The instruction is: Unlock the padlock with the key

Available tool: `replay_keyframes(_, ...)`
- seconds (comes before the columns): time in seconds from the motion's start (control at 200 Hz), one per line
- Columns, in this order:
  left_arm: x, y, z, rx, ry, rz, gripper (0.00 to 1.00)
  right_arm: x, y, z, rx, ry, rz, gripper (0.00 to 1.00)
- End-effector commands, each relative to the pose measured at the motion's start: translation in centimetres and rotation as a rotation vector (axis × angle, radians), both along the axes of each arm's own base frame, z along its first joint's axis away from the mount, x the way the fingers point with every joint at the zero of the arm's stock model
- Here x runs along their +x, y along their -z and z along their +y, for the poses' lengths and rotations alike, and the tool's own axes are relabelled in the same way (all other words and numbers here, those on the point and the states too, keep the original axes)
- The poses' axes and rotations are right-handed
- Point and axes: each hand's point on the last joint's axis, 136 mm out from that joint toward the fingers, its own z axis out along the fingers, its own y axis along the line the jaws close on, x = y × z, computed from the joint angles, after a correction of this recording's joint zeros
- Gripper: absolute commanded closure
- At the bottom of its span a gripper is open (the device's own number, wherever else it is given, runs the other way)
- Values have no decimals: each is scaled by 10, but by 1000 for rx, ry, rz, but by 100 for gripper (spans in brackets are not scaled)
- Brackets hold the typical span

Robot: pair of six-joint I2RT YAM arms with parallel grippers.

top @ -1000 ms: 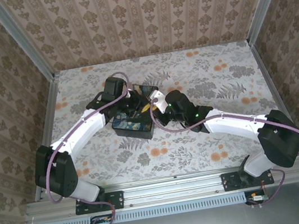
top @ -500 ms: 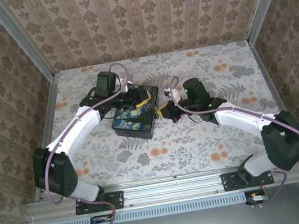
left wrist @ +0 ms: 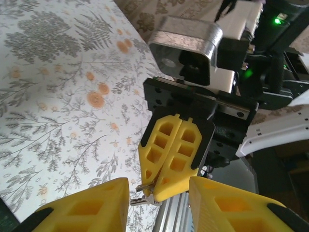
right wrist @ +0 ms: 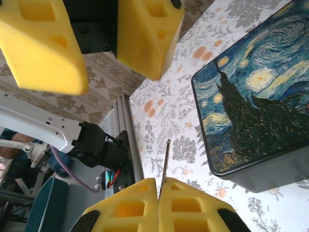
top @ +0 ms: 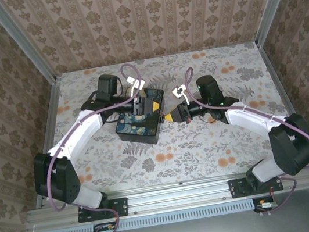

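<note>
Bottom centre, the right gripper (right wrist: 158, 188) is clenched on a thin key (right wrist: 166, 162); the blue-lidded box (right wrist: 251, 106) lies at right. At top, the left gripper (right wrist: 116, 77) hangs released.

On my worktable (top: 223, 140), covered in a grey leaf and orange-flower print, a black box (top: 137, 127) sits a little left of the middle, turned askew, its lid painted with a swirling blue and yellow night sky. Brown patterned wallpaper (top: 150, 16) lines three sides, and a metal rail (top: 179, 197) runs along the near edge.
</note>
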Motion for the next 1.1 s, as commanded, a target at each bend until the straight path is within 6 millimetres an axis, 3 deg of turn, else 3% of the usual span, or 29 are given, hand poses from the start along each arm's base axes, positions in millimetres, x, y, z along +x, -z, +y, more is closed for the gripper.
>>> replay_keyframes(0.0,-15,8,-5,-28,89,-3,62,-1,-27,4,68,-47,-35,100)
replay_keyframes(0.305,-22,16,-10,-22,102,19,65,2,-38,6,90,-46,-53,100)
replay_keyframes(0.61,-27,16,-14,-23,116,27,77,3,-37,8,91,-55,-46,100)
replay_keyframes(0.805,-25,19,-14,-19,107,35,77,0,-32,9,88,-80,-28,100)
replay_keyframes(1.095,-28,17,-19,-40,133,47,100,-5,-28,11,80,-113,-13,99)
